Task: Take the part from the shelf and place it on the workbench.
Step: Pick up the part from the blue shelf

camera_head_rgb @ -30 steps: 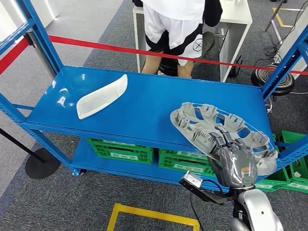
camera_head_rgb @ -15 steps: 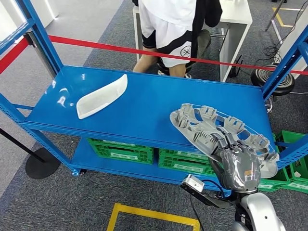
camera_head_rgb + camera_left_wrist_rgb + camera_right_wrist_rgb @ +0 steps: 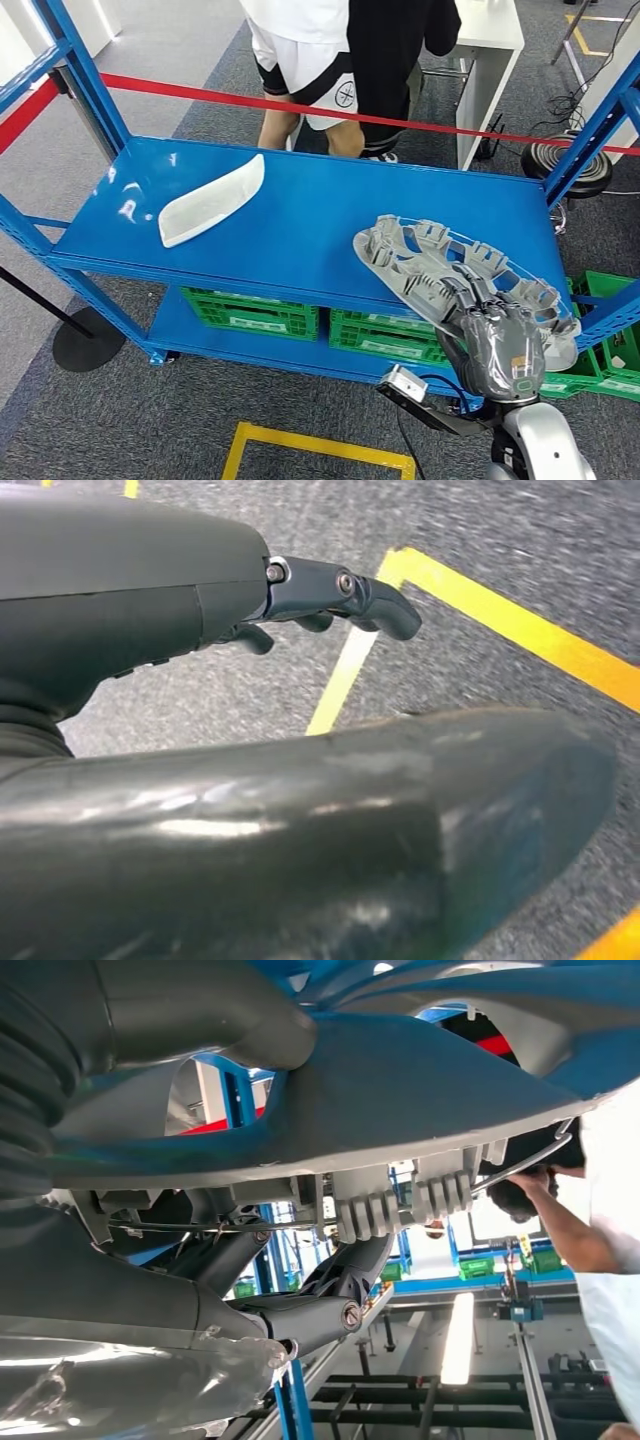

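A large grey perforated plastic part lies tilted at the right end of the blue shelf, its near edge hanging over the shelf front. My right hand grips that near edge. The right wrist view shows the thumb above the part and dark fingers beneath it. A white curved part rests on the shelf's left side, far from either hand. My left hand hangs over grey carpet with its fingers stretched out and nothing in them.
Green crates fill the lower shelf level. A red tape runs behind the shelf, where a person stands by a white table. Blue uprights flank the shelf. Yellow floor marking lies near my feet.
My right hand has crept a little to the right and toward me along the grey part's near edge. The person behind the shelf has stepped to the left.
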